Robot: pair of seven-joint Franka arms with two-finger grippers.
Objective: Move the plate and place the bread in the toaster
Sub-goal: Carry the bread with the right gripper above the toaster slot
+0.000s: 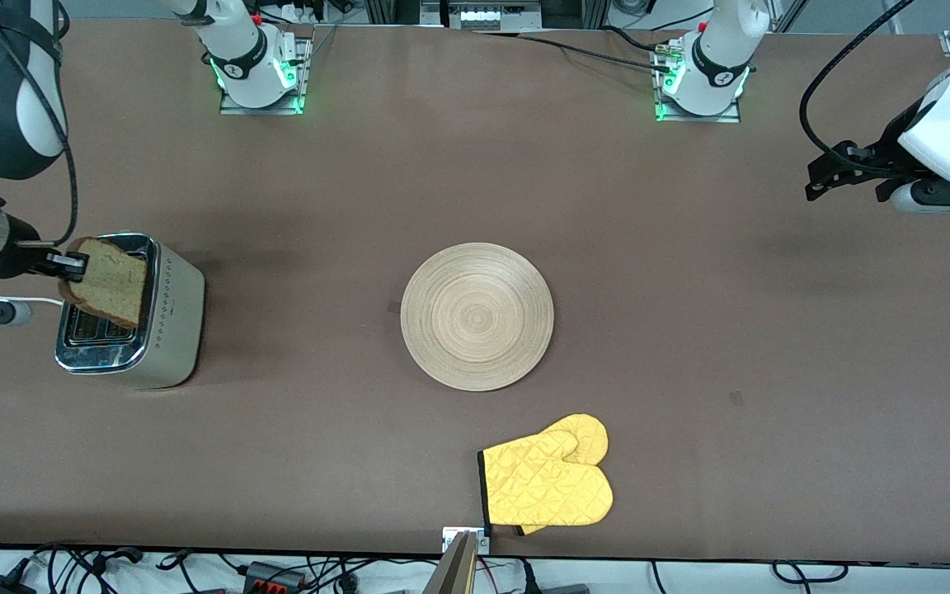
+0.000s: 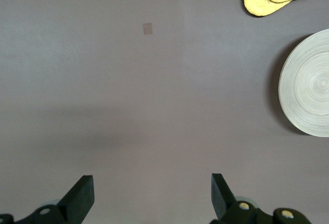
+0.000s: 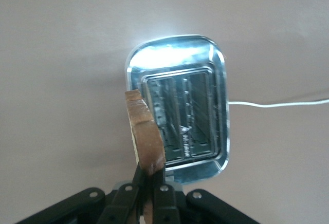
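Observation:
My right gripper (image 1: 71,264) is shut on one edge of the bread (image 1: 109,280), a brown slice held on edge and tilted over the toaster's (image 1: 168,326) chrome top. In the right wrist view the bread (image 3: 145,136) hangs above the toaster (image 3: 218,100), over its rim and beside the two slots. The round light-wood plate (image 1: 477,316) lies at the middle of the table with nothing on it. My left gripper (image 1: 820,178) waits open, up over the left arm's end of the table. Its fingers (image 2: 82,196) stand wide apart over bare tabletop, with the plate (image 2: 308,88) off to one side.
A pair of yellow oven mitts (image 1: 549,483) lies nearer to the front camera than the plate, by the table's front edge. The toaster's white cord (image 3: 277,104) trails off across the brown tabletop (image 1: 689,289).

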